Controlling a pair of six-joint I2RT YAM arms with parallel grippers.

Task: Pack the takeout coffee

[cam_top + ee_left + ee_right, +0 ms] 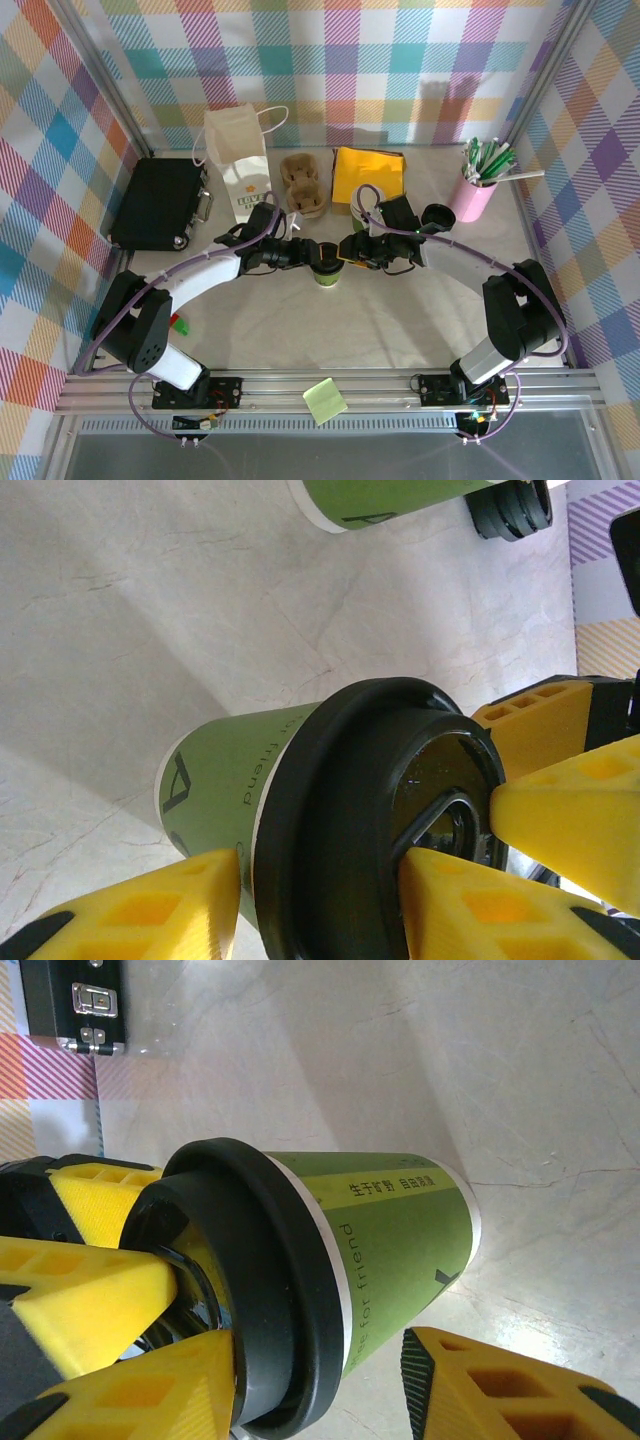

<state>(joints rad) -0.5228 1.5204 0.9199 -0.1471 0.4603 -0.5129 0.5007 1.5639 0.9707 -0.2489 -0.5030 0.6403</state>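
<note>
L claw (312, 258): jaws part spread, set about the lid end of the takeout coffee (326, 274). One yellow finger (150, 910) is seen just beside the green wall, the other over the cup lid (340, 810). Whether the cup is pinched can't be told.

R claw (348, 255): jaws also part spread, set round the same cup from the opp. side. One finger (520, 1395) is seen near the cup wall, the other by the lid top. A grip can't be told here either.

The cup is stood upright at mid-table btwn the two claws, nearer than the white paper bag (238, 160).

The table (400, 320) is pale, marble-look. The walls (400, 60) are hung w/ pastel plaid cloth. A black case (160, 203) is seen far left, a pink cup of straws (475, 195) far right.

On the cup "for friend" can be read, plus a line of Chinese chars. and a triangular mark. The same mark is borne by a 2nd green cup (380, 500).
</note>
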